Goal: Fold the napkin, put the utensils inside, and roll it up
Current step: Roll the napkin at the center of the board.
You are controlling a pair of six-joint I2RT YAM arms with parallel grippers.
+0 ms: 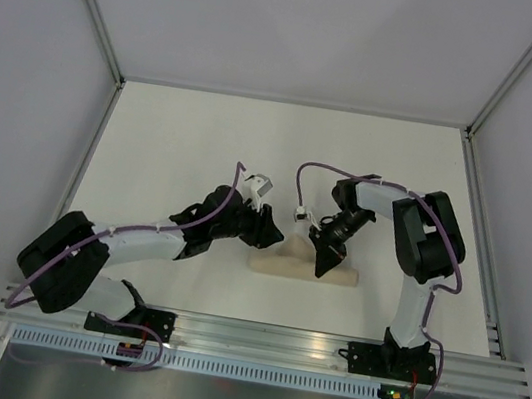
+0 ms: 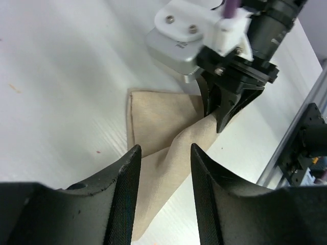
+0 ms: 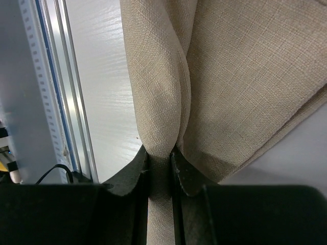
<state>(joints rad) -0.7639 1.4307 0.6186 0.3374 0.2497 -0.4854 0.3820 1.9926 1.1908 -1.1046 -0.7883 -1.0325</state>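
Note:
The tan napkin [image 1: 286, 263] lies bunched in a short strip on the white table between the two arms. My right gripper [image 1: 326, 262] points down onto its right part. In the right wrist view that gripper [image 3: 161, 155] is shut on a raised fold of the napkin [image 3: 245, 76]. My left gripper [image 1: 267, 228] hovers at the strip's left end. In the left wrist view it [image 2: 163, 153] stands open, and the napkin [image 2: 158, 115] runs beneath the gap without being pinched. The right gripper [image 2: 220, 118] shows there lifting the cloth into a ridge. The utensils are out of view.
An aluminium rail [image 1: 264, 341] runs along the table's near edge, close to the napkin; it also shows as the rail [image 3: 56, 102] in the right wrist view. Grey enclosure walls [image 1: 23, 70] stand left, right and behind. Purple cables [image 1: 326, 169] loop over both arms.

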